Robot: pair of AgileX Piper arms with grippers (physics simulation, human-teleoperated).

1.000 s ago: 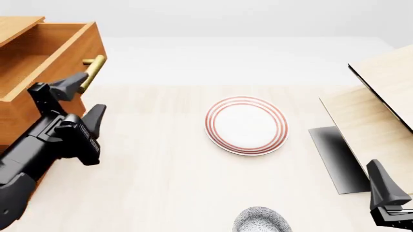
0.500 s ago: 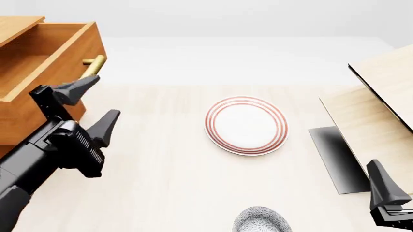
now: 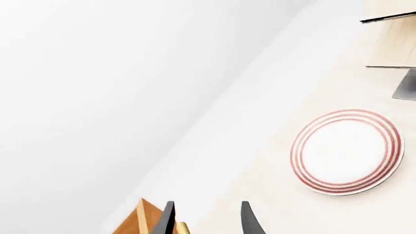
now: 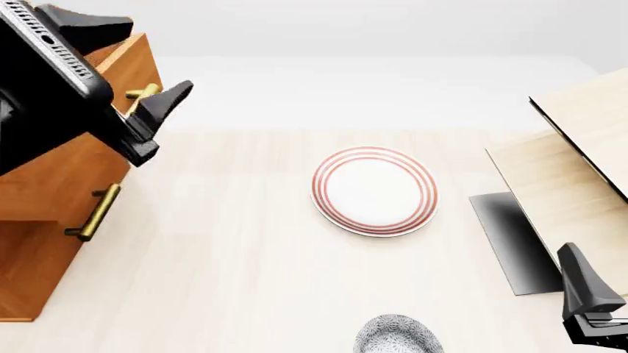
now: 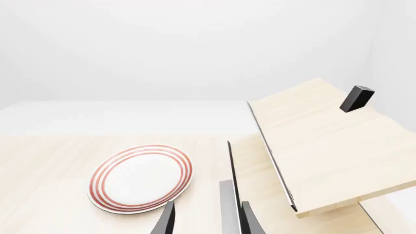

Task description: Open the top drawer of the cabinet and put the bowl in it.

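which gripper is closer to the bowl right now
Right. The right gripper sits low at the near right edge, a short way right of the bowl. The left gripper is raised far off at the cabinet's top drawer, open and empty.

Speckled bowl (image 4: pixel 396 335) sits at the near table edge; the cabinet's (image 4: pixel 44 198) top drawer (image 4: pixel 126 70) stands open.

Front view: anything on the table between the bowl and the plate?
Nothing. In the front view, bare tabletop separates the bowl at the near edge from the plate beyond it.
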